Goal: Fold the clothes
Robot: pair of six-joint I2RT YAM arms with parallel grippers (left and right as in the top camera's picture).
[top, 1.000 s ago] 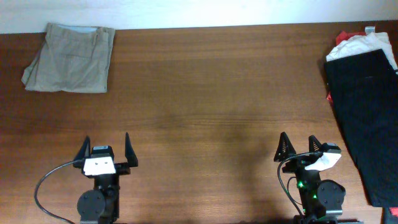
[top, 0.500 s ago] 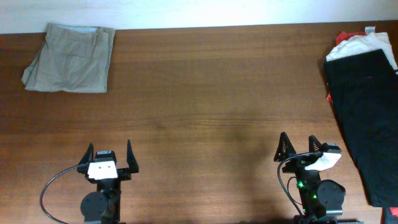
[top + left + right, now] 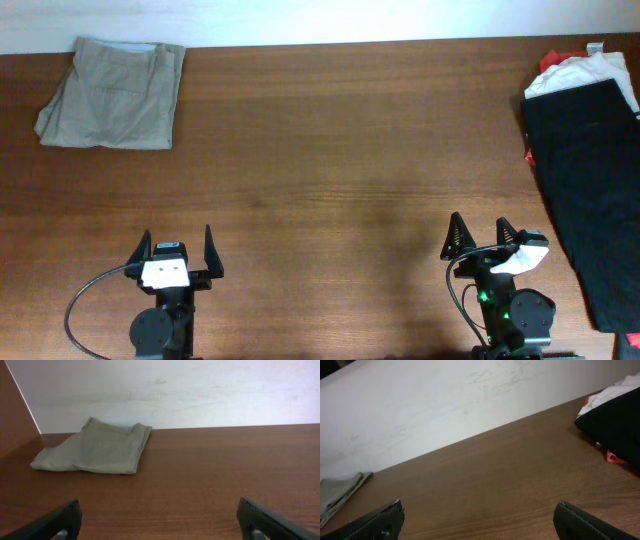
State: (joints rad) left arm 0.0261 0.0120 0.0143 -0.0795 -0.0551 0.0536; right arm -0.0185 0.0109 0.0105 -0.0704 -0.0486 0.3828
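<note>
Left gripper (image 3: 175,240): parked at the near edge of the table (image 3: 330,150), left of centre. Jaws spread wide, nothing between them. In the left wrist view both fingers (image 3: 60,520) sit at the lower corners of the frame with only bare wood between; whether they touch the tabletop cannot be told.

Right gripper (image 3: 479,228): parked at the near edge, right of centre. Also wide open and holding nothing. Its fingers (image 3: 590,522) frame bare wood in the right wrist view.

Khaki garment (image 3: 112,92): far left corner of the table, folded into a flat, roughly rectangular stack, against the far edge. Well apart from both grippers.

Black garment (image 3: 585,170): lies along the right edge, stretching from far to near, not folded into a compact stack. A white garment (image 3: 580,70) shows at its far end, partly under it, and a red garment (image 3: 552,60) peeks out beside the white one. Neither gripper touches this pile.
</note>
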